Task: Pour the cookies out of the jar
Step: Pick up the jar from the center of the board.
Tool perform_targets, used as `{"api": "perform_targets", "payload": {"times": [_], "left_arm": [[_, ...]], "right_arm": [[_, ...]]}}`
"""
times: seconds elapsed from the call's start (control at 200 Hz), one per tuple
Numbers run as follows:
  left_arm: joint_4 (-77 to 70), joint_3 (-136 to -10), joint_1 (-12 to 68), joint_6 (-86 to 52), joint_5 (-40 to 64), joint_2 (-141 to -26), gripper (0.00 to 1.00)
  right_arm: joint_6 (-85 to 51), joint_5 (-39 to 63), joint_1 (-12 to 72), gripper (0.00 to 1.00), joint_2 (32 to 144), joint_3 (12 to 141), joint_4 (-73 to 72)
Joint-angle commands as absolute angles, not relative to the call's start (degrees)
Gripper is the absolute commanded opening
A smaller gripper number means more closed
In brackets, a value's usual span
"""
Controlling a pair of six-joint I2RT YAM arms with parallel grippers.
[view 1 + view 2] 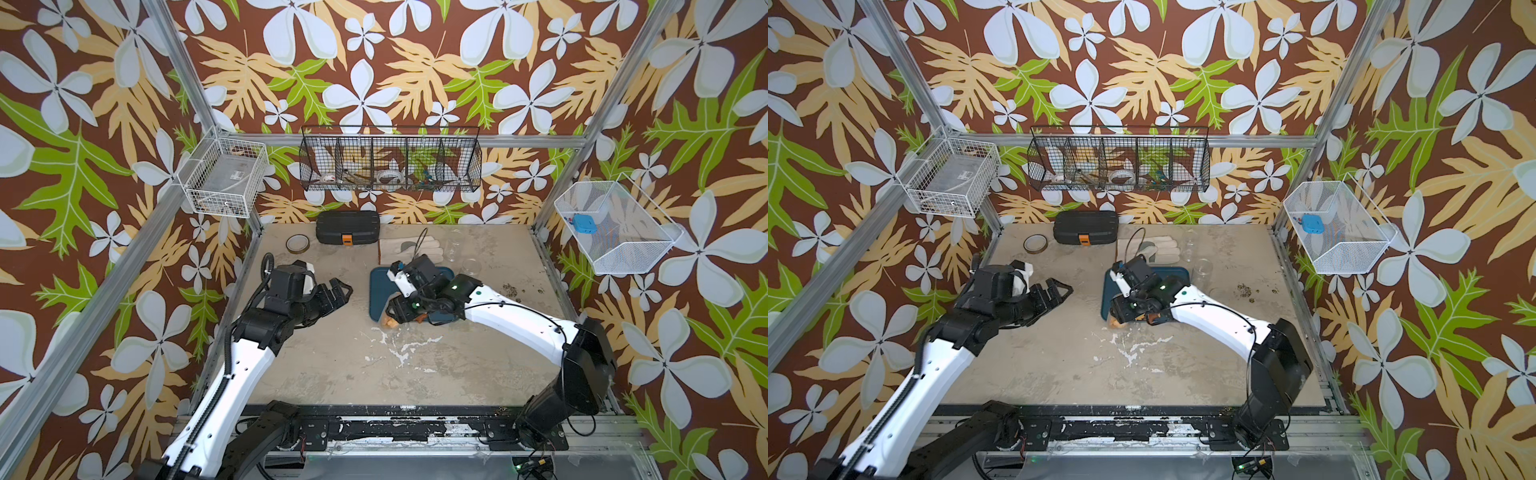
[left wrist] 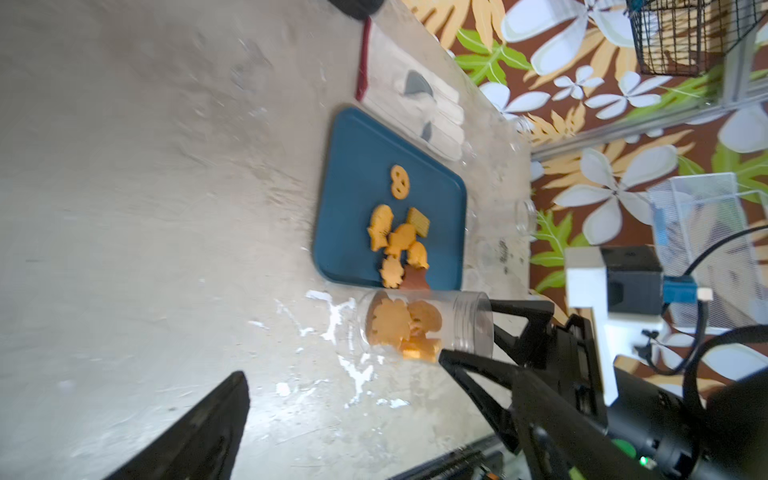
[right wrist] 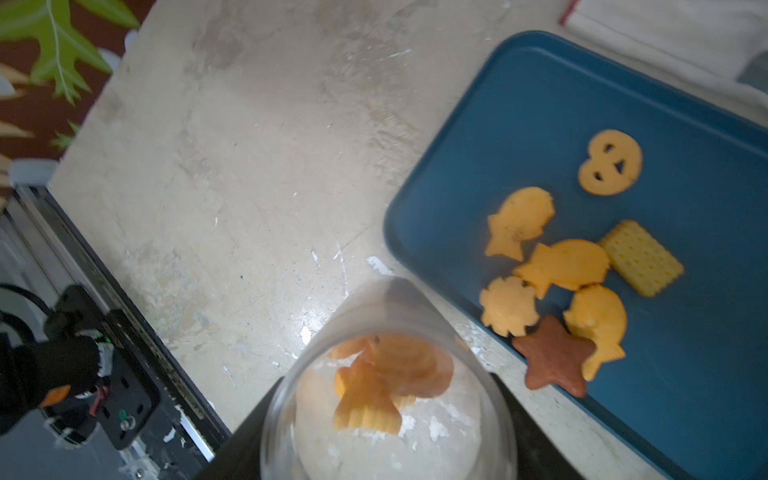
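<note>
Jar (image 2: pixel 415 324) sideways, mouth toward right pincer (image 2: pixel 466 329)

A robot lab cell — aluminium frame (image 1: pixel 532 141), floral backdrop (image 1: pixel 374 62), wire basket (image 1: pixel 457 166).

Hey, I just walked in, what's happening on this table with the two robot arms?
The right gripper has its jaws closed on a clear plastic jar, held on its side beside a dark blue rectangular tray. Seven small toy cookies, orange-yellow plus one brown star, lie on the tray. A few more orange cookies sit inside the jar, so the pour is not finished. The left gripper hangs open and empty over the table, apart from all this.
</note>
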State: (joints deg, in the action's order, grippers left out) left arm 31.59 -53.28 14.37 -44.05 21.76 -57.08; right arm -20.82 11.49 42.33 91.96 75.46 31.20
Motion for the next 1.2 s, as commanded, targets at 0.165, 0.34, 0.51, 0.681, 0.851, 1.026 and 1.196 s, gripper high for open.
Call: {"api": "perform_targets", "payload": {"times": [0.165, 0.34, 0.51, 0.681, 0.851, 1.026, 1.196], "left_arm": [[-18.58, -31.43, 14.68, -64.68, 43.29, -61.77, 1.0], [-38.89, -24.3, 14.85, -75.1, 48.45, -63.11, 1.0], [-53.72, -23.7, 15.44, -87.76, 47.95, -63.96, 1.0], [-53.88, -27.61, 17.55, -89.92, 47.16, -64.95, 1.0], [-51.96, -30.6, 18.81, -89.61, 47.33, -66.67, 1.0], [-46.19, -34.73, 20.3, -85.96, 48.08, -68.35, 1.0], [-46.25, -37.03, 20.64, -86.15, 48.23, -69.42, 1.0]], "right_arm": [[-37.78, 33.03, 26.6, 0.47, 81.54, 61.84, 17.48], [-44.48, 40.87, 22.95, 0.47, 79.57, 60.41, 9.04], [-52.77, 46.36, 22.94, 0.48, 79.27, 60.65, -0.69], [-59.45, 49.66, 23.23, 0.48, 78.94, 61.11, -7.14], [-62.58, 50.26, 24.24, 0.48, 78.36, 61.43, -9.66], [-62.69, 49.63, 26.05, 0.48, 78.44, 62.75, -9.57], [-64.75, 49.57, 26.81, 0.48, 78.22, 61.01, -12.12]]}}
